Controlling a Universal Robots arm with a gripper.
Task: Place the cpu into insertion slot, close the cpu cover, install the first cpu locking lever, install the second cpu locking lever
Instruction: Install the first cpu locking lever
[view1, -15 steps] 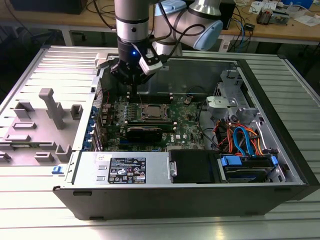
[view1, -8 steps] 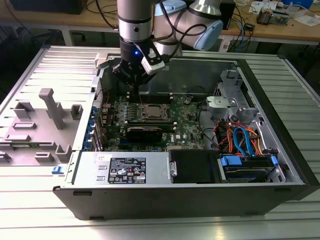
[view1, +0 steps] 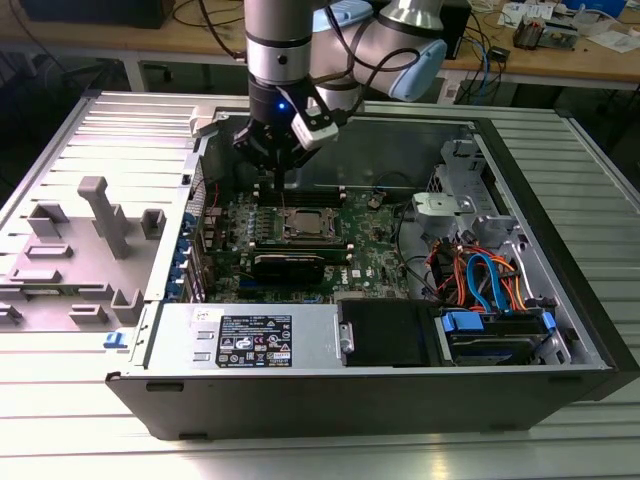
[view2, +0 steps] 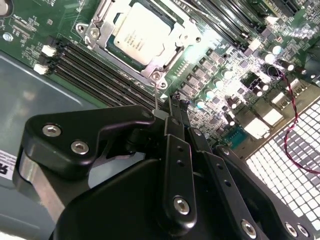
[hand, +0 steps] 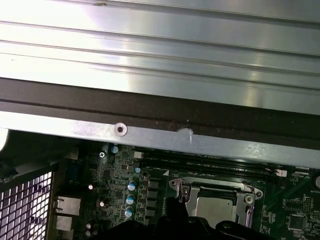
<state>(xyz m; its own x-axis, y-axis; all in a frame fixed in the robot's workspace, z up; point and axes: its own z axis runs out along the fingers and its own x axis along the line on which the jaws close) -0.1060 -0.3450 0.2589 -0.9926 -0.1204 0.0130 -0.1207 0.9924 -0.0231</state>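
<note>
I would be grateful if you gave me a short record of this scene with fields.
setting: open computer case holding a green motherboard
cpu: lies flat, showing through the cover's window
cpu cover: down flat around the cpu
gripper: low over the motherboard, just beside a corner of the cover
locking lever: thin metal rod running from that corner to the gripper's tip; whether it is gripped cannot be told

The exterior view looks down from high beside the open computer case (view1: 380, 390), taking in all of it, with the arm (view1: 280, 50) at upper centre. Both wrist views sit close above the motherboard (view2: 220, 65), the second wrist view past the gripper (view2: 172, 107). They share the cpu (view2: 142, 35).
</note>
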